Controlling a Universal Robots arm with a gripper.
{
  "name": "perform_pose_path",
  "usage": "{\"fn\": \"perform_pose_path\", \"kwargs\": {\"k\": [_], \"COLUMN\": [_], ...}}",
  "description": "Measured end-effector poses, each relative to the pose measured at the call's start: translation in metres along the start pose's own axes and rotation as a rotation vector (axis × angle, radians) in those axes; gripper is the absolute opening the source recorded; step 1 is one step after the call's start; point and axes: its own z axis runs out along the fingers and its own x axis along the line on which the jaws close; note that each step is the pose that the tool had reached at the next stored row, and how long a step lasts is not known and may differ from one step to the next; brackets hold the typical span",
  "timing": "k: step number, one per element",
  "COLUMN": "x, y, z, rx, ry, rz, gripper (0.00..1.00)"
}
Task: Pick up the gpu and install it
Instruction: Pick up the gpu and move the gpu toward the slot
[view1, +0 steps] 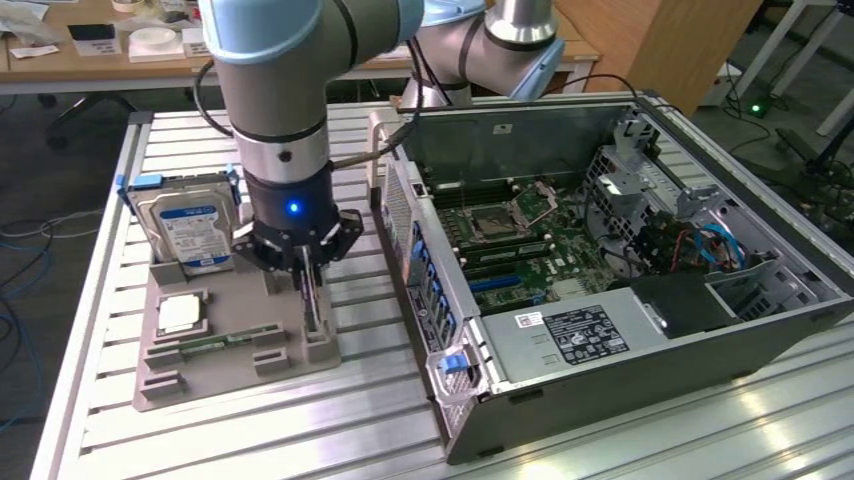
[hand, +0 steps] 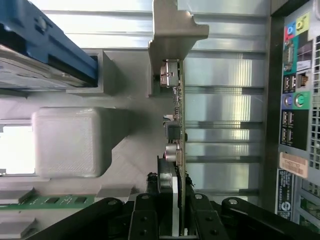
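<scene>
The gpu (view1: 310, 308) (hand: 173, 131) stands on edge in a slot of the grey fixture tray (view1: 214, 372), directly beneath the gripper (view1: 308, 285) (hand: 172, 212), whose narrow-set fingers (hand: 142, 220) press against both faces of the card near its top edge. Its metal bracket (hand: 172, 30) points away from the wrist. Blue-and-white label on the hard drive (view1: 187, 225) and a white-and-black label (view1: 585, 335) inside the open computer case (view1: 601, 405); neither text is legible.
</scene>
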Motion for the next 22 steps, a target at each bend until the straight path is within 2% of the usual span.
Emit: {"fn": "perform_pose_path", "kwargs": {"k": [22], "x": [-0.002], "y": [0.0016], "z": [-0.1001], "rx": [0.0], "ry": [0.0], "rz": [0.0], "gripper": [0.28]}}
